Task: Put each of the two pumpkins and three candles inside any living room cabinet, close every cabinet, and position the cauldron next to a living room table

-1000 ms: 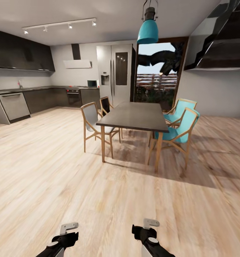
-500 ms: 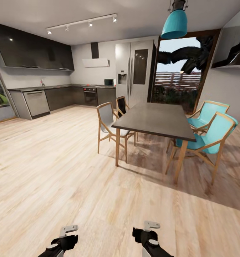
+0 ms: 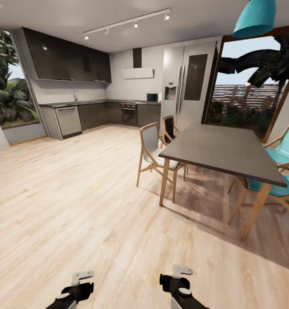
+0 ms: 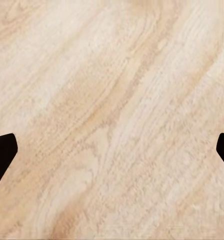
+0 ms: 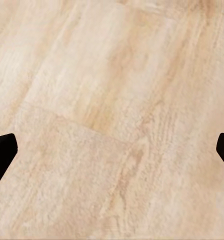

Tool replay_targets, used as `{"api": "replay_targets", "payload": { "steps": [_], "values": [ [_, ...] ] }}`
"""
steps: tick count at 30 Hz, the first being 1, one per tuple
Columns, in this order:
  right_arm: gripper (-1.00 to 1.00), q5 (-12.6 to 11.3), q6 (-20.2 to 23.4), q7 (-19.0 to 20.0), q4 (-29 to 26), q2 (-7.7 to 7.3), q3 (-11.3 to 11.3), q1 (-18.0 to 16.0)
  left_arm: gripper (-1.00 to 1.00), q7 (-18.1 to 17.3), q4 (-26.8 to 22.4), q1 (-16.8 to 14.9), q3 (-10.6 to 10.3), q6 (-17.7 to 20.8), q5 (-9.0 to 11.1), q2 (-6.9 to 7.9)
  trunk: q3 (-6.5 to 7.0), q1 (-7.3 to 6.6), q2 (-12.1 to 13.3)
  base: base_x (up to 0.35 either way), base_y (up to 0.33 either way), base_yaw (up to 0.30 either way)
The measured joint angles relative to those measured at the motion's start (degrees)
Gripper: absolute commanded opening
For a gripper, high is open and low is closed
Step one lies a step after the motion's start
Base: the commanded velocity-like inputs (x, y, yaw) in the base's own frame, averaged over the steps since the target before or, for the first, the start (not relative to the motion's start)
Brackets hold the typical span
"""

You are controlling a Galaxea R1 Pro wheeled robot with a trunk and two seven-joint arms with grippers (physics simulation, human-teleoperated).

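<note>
The pumpkins, candles, cabinet and cauldron are out of view. My left gripper (image 3: 82,279) and right gripper (image 3: 178,274) hang low at the bottom of the head view, over bare wood floor. In the left wrist view the left gripper (image 4: 112,150) is open, its dark fingertips (image 4: 2,152) far apart with only floor planks between them. The right gripper (image 5: 112,150) is likewise open over the floor, with nothing held. A dark-topped dining table (image 3: 223,148) on wooden legs stands ahead to the right.
Wooden chairs (image 3: 155,150) with grey seats stand on the table's near-left side, teal chairs (image 3: 286,152) on its right. A grey kitchen run (image 3: 88,113) with dark upper units lines the far wall beside a steel fridge (image 3: 189,83). Wide wood floor (image 3: 67,201) stretches ahead and left.
The camera has swung left: table, chairs and kitchen slid rightward in the picture, and a window with palms came in at the left edge. Both grippers kept their pose.
</note>
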Motion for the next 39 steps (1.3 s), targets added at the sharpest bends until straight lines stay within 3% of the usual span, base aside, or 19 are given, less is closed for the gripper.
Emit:
{"api": "replay_targets", "payload": {
  "steps": [9,33,39],
  "values": [
    [1.0,-0.01,0.02,-0.08,0.0,0.0,2.0,0.0,1.0,0.01,0.0,0.0,0.07,0.07,0.0,0.09,-0.39,0.01,0.0,0.254,0.2,0.257],
    [1.0,-0.02,0.19,-0.08,0.0,0.0,2.37,0.0,1.0,-0.55,0.01,-0.01,0.28,0.43,0.2,0.69,-1.7,0.01,0.0,0.154,0.261,0.242],
    [1.0,0.0,0.46,-0.02,0.0,0.0,2.44,0.0,1.0,-0.8,0.01,0.0,3.37,0.65,0.27,0.72,-2.05,0.0,0.0,0.209,0.145,0.236]
  ]
}}
